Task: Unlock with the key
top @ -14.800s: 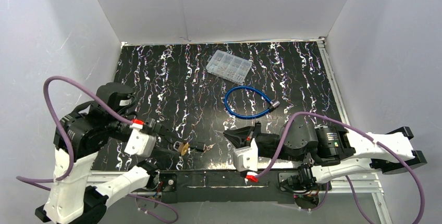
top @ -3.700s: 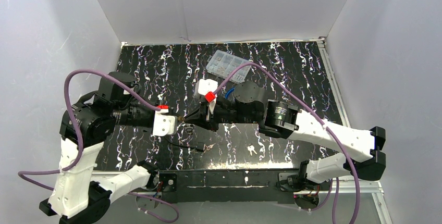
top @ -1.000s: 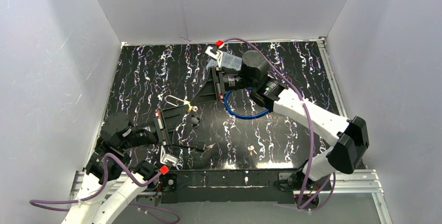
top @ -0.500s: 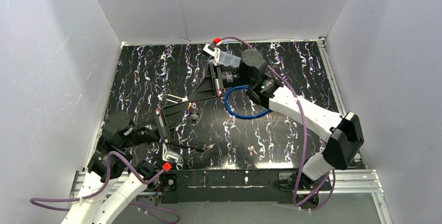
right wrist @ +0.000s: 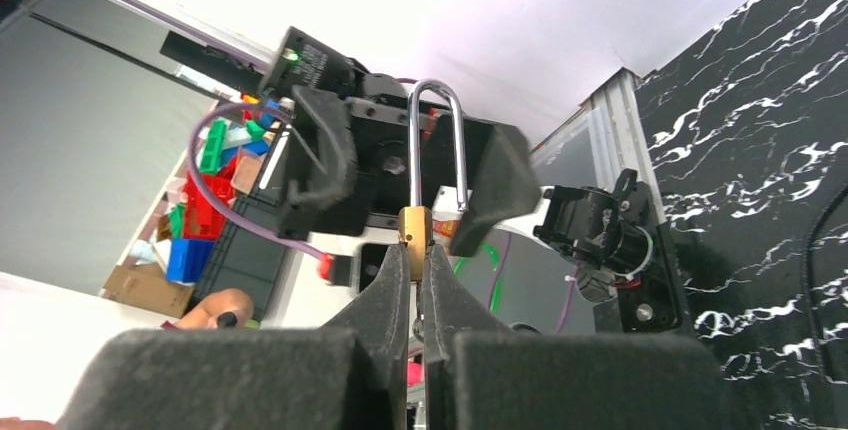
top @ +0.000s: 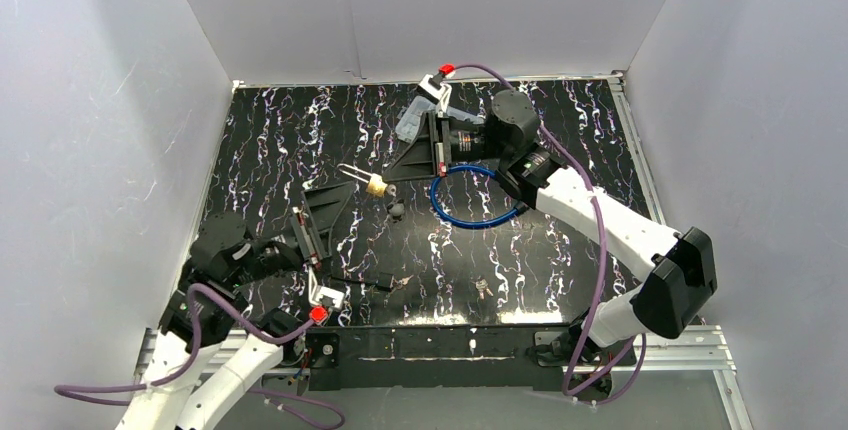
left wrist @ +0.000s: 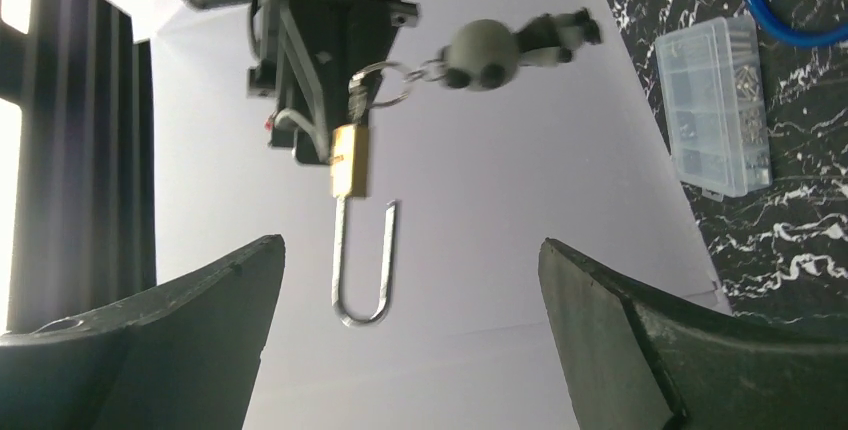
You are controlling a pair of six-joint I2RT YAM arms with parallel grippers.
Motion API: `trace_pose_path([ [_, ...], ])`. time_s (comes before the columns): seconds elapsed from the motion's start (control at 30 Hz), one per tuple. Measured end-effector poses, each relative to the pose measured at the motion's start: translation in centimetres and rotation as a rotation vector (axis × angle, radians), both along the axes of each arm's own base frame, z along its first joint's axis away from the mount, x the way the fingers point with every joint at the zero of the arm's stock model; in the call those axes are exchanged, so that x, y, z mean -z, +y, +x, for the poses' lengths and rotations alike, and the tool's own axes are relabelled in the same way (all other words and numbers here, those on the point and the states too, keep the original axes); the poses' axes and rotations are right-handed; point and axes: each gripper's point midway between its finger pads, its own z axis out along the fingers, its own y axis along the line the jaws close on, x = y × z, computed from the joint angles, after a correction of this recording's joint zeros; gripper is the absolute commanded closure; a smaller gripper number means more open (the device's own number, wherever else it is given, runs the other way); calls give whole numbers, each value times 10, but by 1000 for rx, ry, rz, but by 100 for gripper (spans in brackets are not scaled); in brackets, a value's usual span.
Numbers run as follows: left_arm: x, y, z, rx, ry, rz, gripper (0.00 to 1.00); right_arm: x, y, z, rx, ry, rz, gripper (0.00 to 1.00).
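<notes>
A small brass padlock (top: 376, 186) hangs above the table, its silver shackle (left wrist: 365, 265) sprung open with one leg free. My right gripper (right wrist: 415, 248) is shut just below the padlock's (right wrist: 415, 222) brass body, on the key, which is almost hidden between the fingers. The key ring (left wrist: 375, 85) and a grey charm (left wrist: 480, 50) dangle beside them. My left gripper (left wrist: 410, 245) stands wide open a little short of the shackle, touching nothing. In the top view the left gripper (top: 322, 212) is just left of the padlock.
A blue cable lock (top: 475, 195) lies coiled under the right arm. A clear compartment box (left wrist: 715, 105) sits at the back of the mat. Loose keys (top: 483, 288) and a dark keyed item (top: 385, 283) lie near the front edge. White walls enclose the mat.
My left gripper has opened wide and let go of the padlock. My right gripper has carried the padlock a little right, away from the left fingers.
</notes>
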Motion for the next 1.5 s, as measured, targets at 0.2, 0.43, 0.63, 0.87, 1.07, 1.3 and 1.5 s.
trace_pose_path([
  [0.2,-40,11,-16,-20,135,-137,2,15,-6,3,22,-41,-56,99],
  [0.43,-55,12,-12,-63,367,-184,2,31,-7,2,16,-48,-109,99],
  [0.63,-36,7,-2,-125,633,-69,2,33,-5,-8,-9,-87,-139,99],
  [0.87,-2,10,-4,-177,839,90,24,32,-3,-16,-29,-121,-141,99],
  [1.07,14,14,-9,-187,861,137,62,35,-3,-18,-34,-113,-155,99],
  [1.3,23,14,-8,-171,821,145,63,37,-3,-19,-37,-103,-164,99],
  [1.5,29,12,0,-179,800,155,68,36,0,-21,-47,-97,-163,99],
])
